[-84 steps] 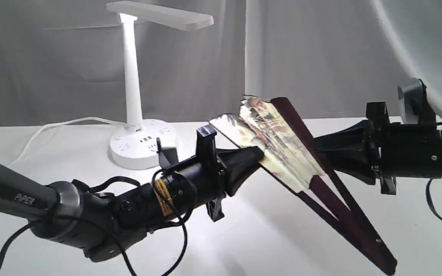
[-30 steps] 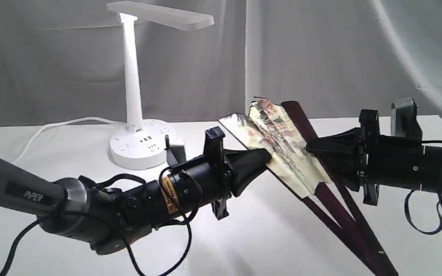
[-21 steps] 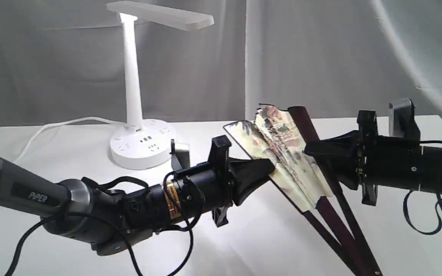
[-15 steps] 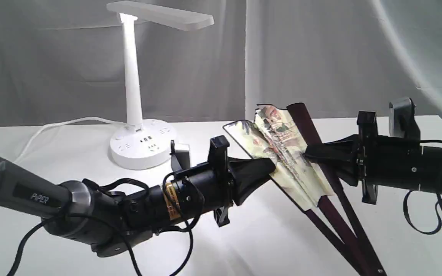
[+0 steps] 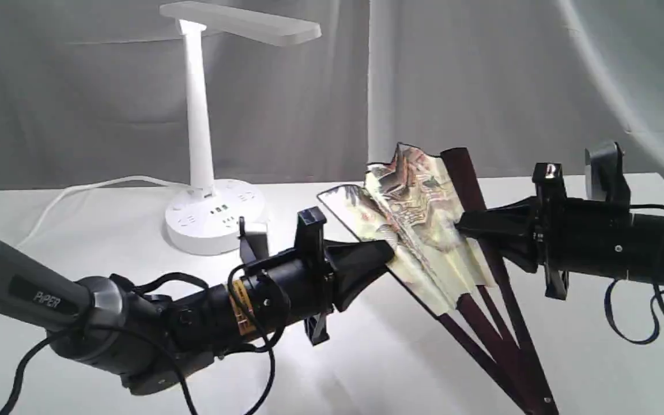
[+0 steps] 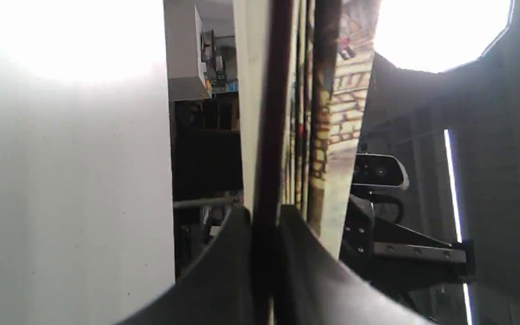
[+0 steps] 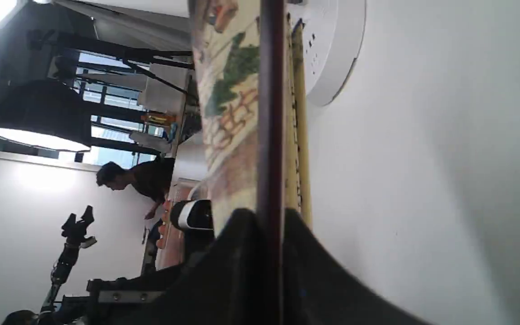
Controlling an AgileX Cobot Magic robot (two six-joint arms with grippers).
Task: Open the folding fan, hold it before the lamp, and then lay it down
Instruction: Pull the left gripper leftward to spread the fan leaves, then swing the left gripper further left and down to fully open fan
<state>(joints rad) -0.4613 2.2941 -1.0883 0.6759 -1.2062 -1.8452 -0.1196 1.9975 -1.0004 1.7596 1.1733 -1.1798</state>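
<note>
The folding fan (image 5: 418, 222) hangs partly spread above the table, its painted cream pleats fanned between dark maroon guards that meet low at the right. My left gripper (image 5: 388, 252) is shut on the fan's left guard (image 6: 266, 135). My right gripper (image 5: 460, 225) is shut on the right guard (image 7: 271, 113). The white lamp (image 5: 196, 121) stands lit at the back left, its round base (image 5: 215, 223) just behind my left wrist and also visible as the lamp base (image 7: 336, 49) in the right wrist view.
The lamp's white cord (image 5: 72, 190) trails left across the white table (image 5: 389, 369). Grey curtains (image 5: 482, 86) hang behind. A loose black cable (image 5: 632, 323) loops under my right arm.
The fan has spread wider: my left gripper moved its guard slightly down, while the right gripper shifted a little sideways and turned slightly.
</note>
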